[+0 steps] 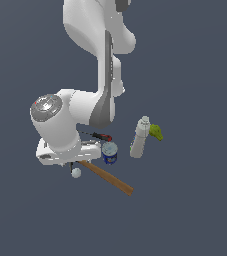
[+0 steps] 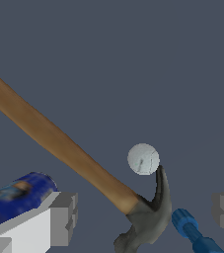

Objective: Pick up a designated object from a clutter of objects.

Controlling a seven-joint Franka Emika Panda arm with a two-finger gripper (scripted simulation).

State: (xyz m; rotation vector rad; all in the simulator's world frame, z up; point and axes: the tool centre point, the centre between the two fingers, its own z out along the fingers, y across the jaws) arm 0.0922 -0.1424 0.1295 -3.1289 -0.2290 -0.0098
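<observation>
The designated object, a small plain white ball (image 2: pixel 143 159), lies on the floor touching the tip of the hammer's grey claw head (image 2: pixel 148 220). In the exterior view the ball (image 1: pixel 76 172) shows just below my hand. My gripper (image 2: pixel 144 215) hangs open above the hammer head, its grey fingers (image 2: pixel 64 217) spread wide with nothing between them. In the exterior view the gripper (image 1: pixel 71 165) is mostly hidden under the white hand. The rest of the clutter of objects lies around: the wooden hammer handle (image 1: pixel 110 177), a blue-white can (image 1: pixel 109 152) and a small blue piece (image 2: pixel 192 232).
A red-black screwdriver (image 1: pixel 101 136) lies behind the can. A pale bottle (image 1: pixel 140 137) and a small green item (image 1: pixel 156 132) sit toward the exterior view's right. The can (image 2: pixel 17 195) lies close to one finger. The floor is plain dark grey.
</observation>
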